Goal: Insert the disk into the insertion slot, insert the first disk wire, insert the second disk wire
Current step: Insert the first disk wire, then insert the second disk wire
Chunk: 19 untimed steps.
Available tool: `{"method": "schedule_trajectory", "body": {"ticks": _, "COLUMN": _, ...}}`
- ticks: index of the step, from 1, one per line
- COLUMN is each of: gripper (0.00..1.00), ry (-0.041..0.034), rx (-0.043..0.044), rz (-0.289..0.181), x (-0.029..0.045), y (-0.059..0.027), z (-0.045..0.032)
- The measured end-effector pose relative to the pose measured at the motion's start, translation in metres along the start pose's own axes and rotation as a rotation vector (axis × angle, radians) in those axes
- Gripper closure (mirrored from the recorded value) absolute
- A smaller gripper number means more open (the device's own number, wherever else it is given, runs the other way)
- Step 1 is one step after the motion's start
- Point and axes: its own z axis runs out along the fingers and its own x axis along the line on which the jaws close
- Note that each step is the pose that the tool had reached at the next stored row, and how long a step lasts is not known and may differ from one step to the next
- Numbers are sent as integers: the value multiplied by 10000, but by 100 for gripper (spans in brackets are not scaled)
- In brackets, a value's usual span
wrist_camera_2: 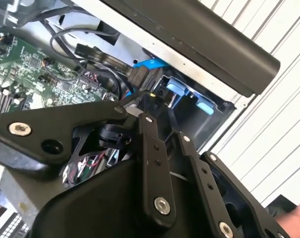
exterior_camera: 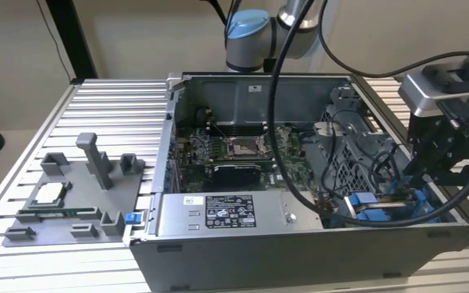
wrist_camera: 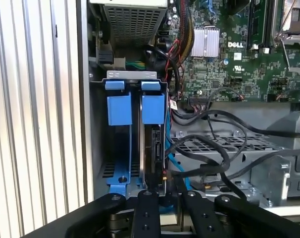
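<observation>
disk (wrist_camera: 152, 153) sits edge-on in insertion slot (wrist_camera: 119, 110). pincer (wrist_camera: 165, 192) right at disk's end. It's open.

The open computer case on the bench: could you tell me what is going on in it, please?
A robot arm's gripper reaches into the case's drive corner, at the exterior view's right. It hangs right over the insertion slot, where the disk appears already seated edge-on. Loose black cables lie beside the bay.
</observation>
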Motion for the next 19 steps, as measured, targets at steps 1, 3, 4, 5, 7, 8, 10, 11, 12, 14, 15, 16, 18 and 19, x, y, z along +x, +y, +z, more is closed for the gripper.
{"method": "schedule_trajectory", "body": {"ticks": 1, "gripper": 0, "ry": -2, "rx": 0, "rz": 0, "x": -4, "y": -2, "z": -32}}
{"method": "schedule_trajectory", "body": {"ticks": 3, "gripper": 0, "ry": -2, "rx": -2, "rz": 1, "x": -6, "y": -4, "z": -55}}
{"method": "schedule_trajectory", "body": {"ticks": 4, "gripper": 0, "ry": -3, "rx": -3, "rz": 1, "x": -7, "y": -4, "z": -58}}
{"method": "schedule_trajectory", "body": {"ticks": 5, "gripper": 0, "ry": 1, "rx": -7, "rz": 1, "x": -8, "y": -4, "z": -71}}
{"method": "schedule_trajectory", "body": {"ticks": 7, "gripper": 0, "ry": 0, "rx": -19, "rz": 3, "x": -16, "y": -8, "z": -114}}
{"method": "schedule_trajectory", "body": {"ticks": 8, "gripper": 0, "ry": -2, "rx": -20, "rz": 4, "x": -23, "y": -10, "z": -145}}
{"method": "schedule_trajectory", "body": {"ticks": 10, "gripper": 0, "ry": -16, "rx": -37, "rz": 5, "x": -29, "y": -41, "z": -181}}
{"method": "schedule_trajectory", "body": {"ticks": 11, "gripper": 0, "ry": -39, "rx": -58, "rz": 10, "x": -31, "y": -73, "z": -185}}
{"method": "schedule_trajectory", "body": {"ticks": 12, "gripper": 0, "ry": -47, "rx": -66, "rz": 11, "x": -32, "y": -99, "z": -184}}
{"method": "schedule_trajectory", "body": {"ticks": 14, "gripper": 0, "ry": -56, "rx": -73, "rz": 12, "x": -41, "y": -152, "z": -180}}
{"method": "schedule_trajectory", "body": {"ticks": 15, "gripper": 0, "ry": -55, "rx": -74, "rz": 13, "x": -48, "y": -180, "z": -179}}
{"method": "schedule_trajectory", "body": {"ticks": 16, "gripper": 0, "ry": -61, "rx": -75, "rz": 13, "x": -53, "y": -207, "z": -176}}
{"method": "schedule_trajectory", "body": {"ticks": 18, "gripper": 0, "ry": -63, "rx": -78, "rz": 14, "x": -71, "y": -252, "z": -173}}
{"method": "schedule_trajectory", "body": {"ticks": 19, "gripper": 0, "ry": -64, "rx": -88, "rz": 15, "x": -77, "y": -281, "z": -171}}
